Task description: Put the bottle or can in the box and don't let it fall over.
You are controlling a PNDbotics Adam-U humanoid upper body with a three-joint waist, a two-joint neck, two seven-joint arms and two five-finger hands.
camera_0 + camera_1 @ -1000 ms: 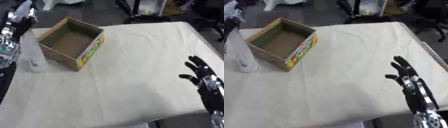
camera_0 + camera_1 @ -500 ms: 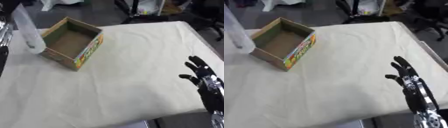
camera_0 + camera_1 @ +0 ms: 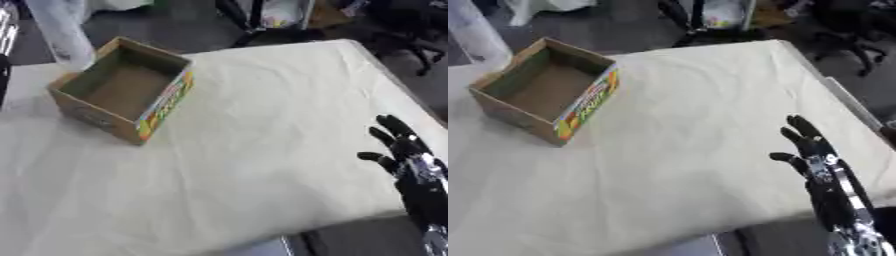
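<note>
We've got the clear plastic bottle (image 3: pixel 59 31) lifted upright above the far-left corner of the open brown cardboard box (image 3: pixel 122 89), ready to lower in. Can't tell the left hand's grip. Our right hand (image 3: pixel 811 150) idles open, lower right.
</note>
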